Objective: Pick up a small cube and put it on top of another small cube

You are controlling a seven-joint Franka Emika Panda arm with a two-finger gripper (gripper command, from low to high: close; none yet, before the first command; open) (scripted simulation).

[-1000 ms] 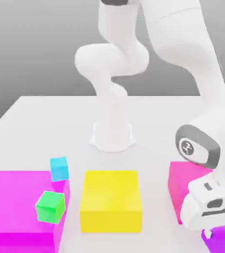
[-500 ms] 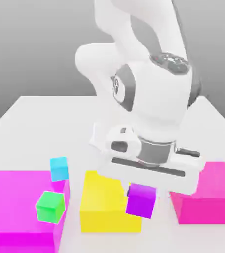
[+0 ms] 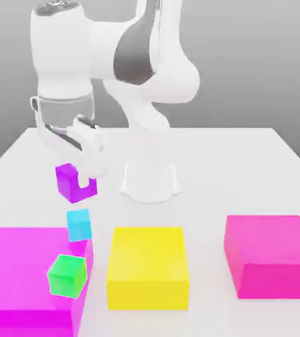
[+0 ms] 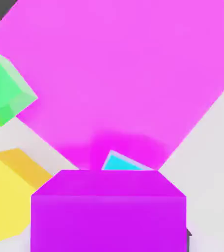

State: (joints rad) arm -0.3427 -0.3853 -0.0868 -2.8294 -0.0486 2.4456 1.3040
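In the exterior view, we see a white robot arm over a pale worktop [image 3: 205, 164], its hand toward the exterior view's left. The pincer [image 3: 84, 179] is closed around the small purple cube [image 3: 68, 183], which is tilted and appears above the cyan cube [image 3: 79, 225] in that view; we cannot tell whether the two touch. The cyan cube appears beside the back corner of a big magenta block [image 3: 24, 266], and a green cube [image 3: 67, 276] appears over that block's side edge. A yellow block [image 3: 147, 263] sits in the middle, and a pink block [image 3: 271, 253] toward the exterior view's right. In the hand view, the purple cube partly covers the cyan one.
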